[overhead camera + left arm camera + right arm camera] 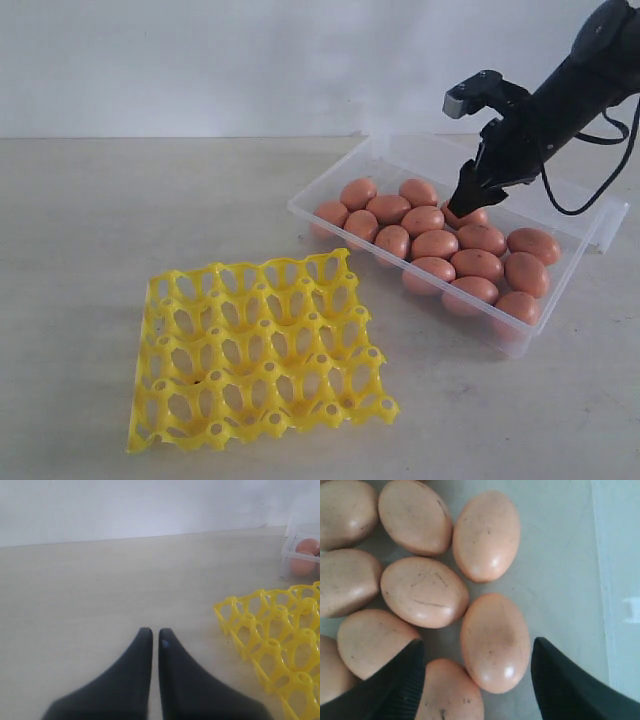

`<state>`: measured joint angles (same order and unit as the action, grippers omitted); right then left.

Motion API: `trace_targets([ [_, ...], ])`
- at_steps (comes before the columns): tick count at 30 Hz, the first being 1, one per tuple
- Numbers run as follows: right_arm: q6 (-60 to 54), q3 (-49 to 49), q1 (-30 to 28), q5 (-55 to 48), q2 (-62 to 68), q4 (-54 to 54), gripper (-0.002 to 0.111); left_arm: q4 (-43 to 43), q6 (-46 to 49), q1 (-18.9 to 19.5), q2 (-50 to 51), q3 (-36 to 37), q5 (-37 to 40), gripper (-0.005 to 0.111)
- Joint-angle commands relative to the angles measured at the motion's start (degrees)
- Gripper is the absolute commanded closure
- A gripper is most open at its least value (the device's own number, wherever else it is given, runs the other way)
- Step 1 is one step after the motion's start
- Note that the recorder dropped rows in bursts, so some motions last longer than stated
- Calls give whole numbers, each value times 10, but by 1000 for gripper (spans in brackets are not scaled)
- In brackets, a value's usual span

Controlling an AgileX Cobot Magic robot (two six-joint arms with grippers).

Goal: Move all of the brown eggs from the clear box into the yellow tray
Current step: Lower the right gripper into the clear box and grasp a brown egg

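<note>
Several brown eggs lie in the clear box at the right of the exterior view. The yellow tray sits in front of it to the left, with every cup bare. My right gripper hangs low inside the box near its far side, jaws open. In the right wrist view its two black fingers stand wide on either side of one egg, apart from it, and more eggs crowd beside. My left gripper is shut over bare table, with the tray's corner to one side.
The box's open lid lies behind the box on the far right. A pale wall rises behind the table. Two eggs in the box's corner show in the left wrist view.
</note>
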<state>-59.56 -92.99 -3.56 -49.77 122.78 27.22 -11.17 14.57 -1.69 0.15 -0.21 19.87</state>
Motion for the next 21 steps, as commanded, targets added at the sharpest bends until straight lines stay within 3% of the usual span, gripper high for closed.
trace_targets([
  [1, -36, -3, 22, 35, -3, -25, 54, 1, 1, -2, -2, 2, -3, 103],
  [11, 27, -3, 82, 84, -3, -229, 54, 1, 1, -2, -2, 2, -3, 103],
  [14, 85, -3, 80, 85, -3, -253, 54, 1, 1, -2, -2, 2, -3, 103],
  [21, 87, -3, 80, 90, 19, -265, 54, 1, 1, -2, -2, 2, -3, 103],
])
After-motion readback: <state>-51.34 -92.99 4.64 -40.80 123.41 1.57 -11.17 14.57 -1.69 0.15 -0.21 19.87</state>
